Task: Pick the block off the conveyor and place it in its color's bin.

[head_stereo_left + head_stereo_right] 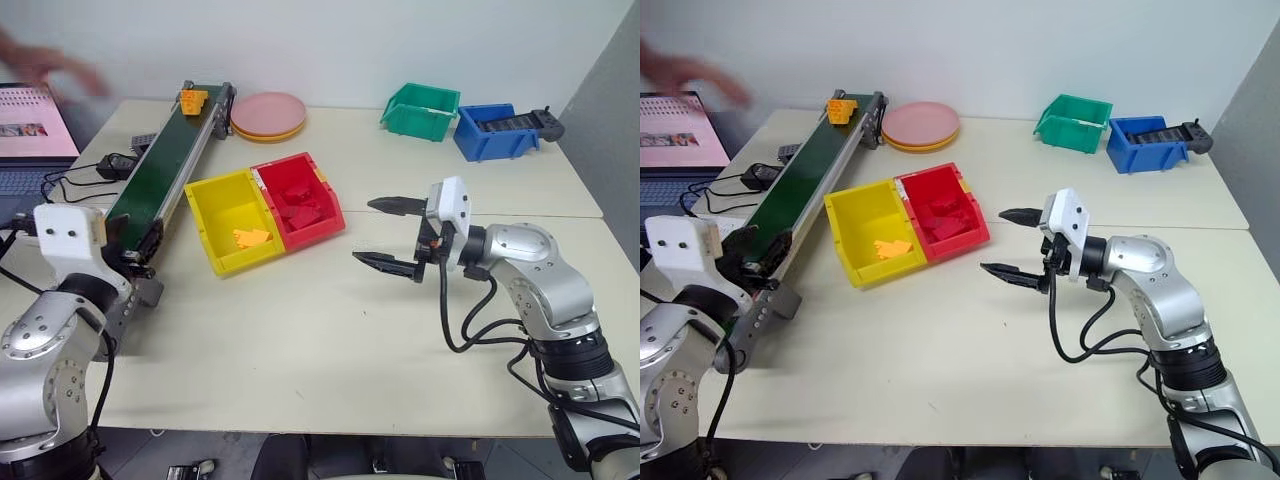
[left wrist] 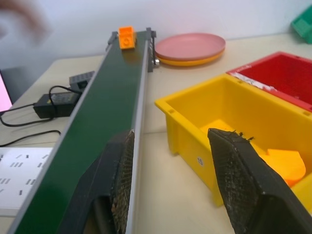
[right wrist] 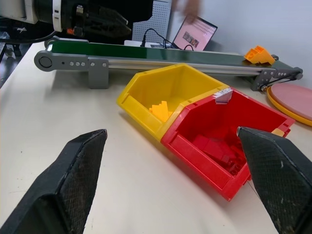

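At the conveyor's (image 1: 160,180) far end sits the block (image 1: 193,100), well beyond the left gripper (image 2: 178,190), whose jaws stand parted and empty.

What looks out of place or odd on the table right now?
Little stands out. The block sits at the conveyor's far end, tilted slightly, and a person's blurred hand hovers to the left of it.
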